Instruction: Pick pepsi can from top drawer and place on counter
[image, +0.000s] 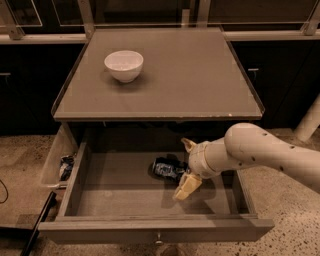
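Note:
The pepsi can (166, 168) lies on its side in the middle of the open top drawer (120, 192). My gripper (186, 167) reaches into the drawer from the right and is open. One finger (189, 145) is behind the can's right end and the other finger (184, 187) is in front of it, so the fingers stand on either side of that end. I cannot tell whether they touch the can. The counter (195, 75) sits above the drawer.
A white bowl (123, 64) stands on the counter's back left. A narrow translucent bin (54, 161) holding a blue-and-white packet (66, 167) hangs at the drawer's left side. Dark cabinets stand behind, and speckled floor lies around.

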